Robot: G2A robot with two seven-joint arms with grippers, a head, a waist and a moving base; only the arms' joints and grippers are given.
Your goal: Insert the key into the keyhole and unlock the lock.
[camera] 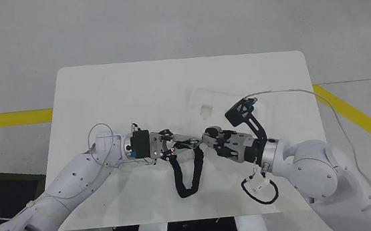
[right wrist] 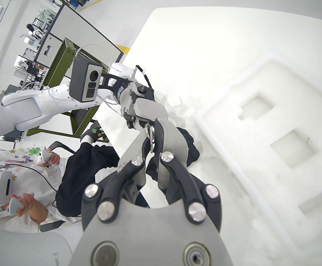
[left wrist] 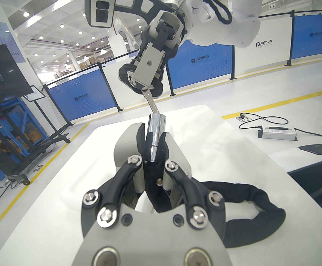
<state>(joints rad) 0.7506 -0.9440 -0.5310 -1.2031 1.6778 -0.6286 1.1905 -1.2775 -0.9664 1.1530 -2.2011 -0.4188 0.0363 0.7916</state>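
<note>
Left gripper [left wrist: 153, 141] is clamping the lock [left wrist: 155, 131] by its chrome cylinder, with both fingers pressing against the barrel's sides and the open end pointing away from the wrist. In the top view this left gripper [camera: 169, 146] is sitting over the middle of the table [camera: 102, 90], facing the right gripper [camera: 208, 138] head-on, the two nearly meeting. The lock's black sleeved loop [left wrist: 251, 201] is trailing from the cylinder's rear, and from above the black sleeved loop [camera: 189, 172] is draping toward the table's near edge.

Seen from the left wrist, the right gripper [left wrist: 143, 83] is pinching the key [left wrist: 151, 100] by its head, its fingers closed tight on it. The blade is slanting down and its tip is meeting the cylinder's open end; how far it is going in cannot be told. In the right wrist view the right gripper [right wrist: 152, 141] is showing the key [right wrist: 151, 136] and its ring between the pads.

Beyond the grippers, a white foam tray [camera: 285, 109] with square recesses is lying on the table.
</note>
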